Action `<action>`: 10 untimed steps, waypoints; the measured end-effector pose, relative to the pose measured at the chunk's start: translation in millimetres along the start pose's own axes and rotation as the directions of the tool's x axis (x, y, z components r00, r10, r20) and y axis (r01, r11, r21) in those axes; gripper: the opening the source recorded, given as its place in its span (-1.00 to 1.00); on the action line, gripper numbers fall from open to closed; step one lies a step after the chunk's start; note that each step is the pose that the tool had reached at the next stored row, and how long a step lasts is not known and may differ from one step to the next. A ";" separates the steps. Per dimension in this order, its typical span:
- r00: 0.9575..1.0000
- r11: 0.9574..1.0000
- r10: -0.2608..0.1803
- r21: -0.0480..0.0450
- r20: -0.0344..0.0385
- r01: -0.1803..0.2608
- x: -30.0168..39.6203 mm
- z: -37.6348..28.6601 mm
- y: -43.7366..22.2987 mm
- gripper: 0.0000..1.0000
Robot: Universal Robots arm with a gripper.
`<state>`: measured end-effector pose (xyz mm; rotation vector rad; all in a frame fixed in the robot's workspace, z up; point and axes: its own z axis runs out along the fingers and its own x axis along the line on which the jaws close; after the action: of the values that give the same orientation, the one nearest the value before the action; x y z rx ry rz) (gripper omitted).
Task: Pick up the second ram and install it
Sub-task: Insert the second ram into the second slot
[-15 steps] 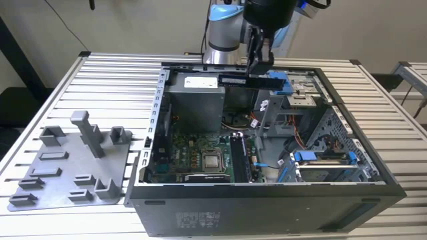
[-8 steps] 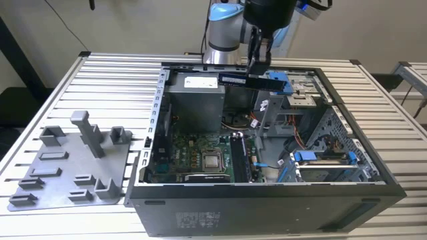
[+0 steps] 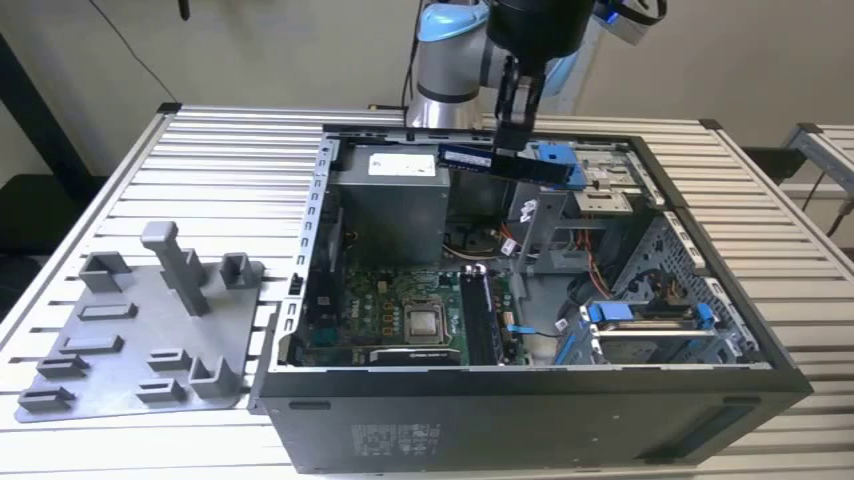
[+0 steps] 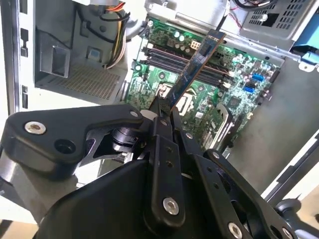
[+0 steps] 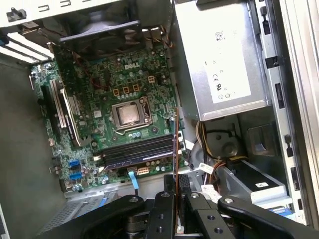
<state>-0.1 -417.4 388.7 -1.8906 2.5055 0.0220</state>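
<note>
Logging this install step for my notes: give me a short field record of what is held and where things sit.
gripper: shut on the second ram
ram position: held above the open computer case, not in a slot
memory slots: on the motherboard inside the case
holder plate: grey, on the table, at the exterior view's left of the case

Above the case (image 3: 534, 425), second ram (image 3: 467, 158); beside it, holder plate (image 3: 134, 368)

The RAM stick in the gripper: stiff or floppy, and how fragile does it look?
The second ram is probably stiff: it juts straight out either side of the gripper without sagging. It is likely light, since a narrow pinch carries it. Its thin board suggests fragility under sideways force.
</note>
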 end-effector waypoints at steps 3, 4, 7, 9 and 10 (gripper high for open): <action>0.999 0.999 0.037 0.000 0.000 -0.037 0.2 0.0 -0.1 -0.72; 0.999 0.999 0.049 0.001 0.001 -0.049 0.3 0.0 -0.1 -0.72; 0.996 0.996 0.087 0.001 0.001 -0.087 0.4 0.0 -0.1 -0.72; 0.994 0.994 0.113 0.001 0.001 -0.113 0.5 0.0 -0.2 -0.72; 0.992 0.992 0.125 0.001 0.001 -0.125 0.6 0.0 -0.2 -0.72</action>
<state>-0.1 -418.0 388.7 -1.7289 2.6186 0.0216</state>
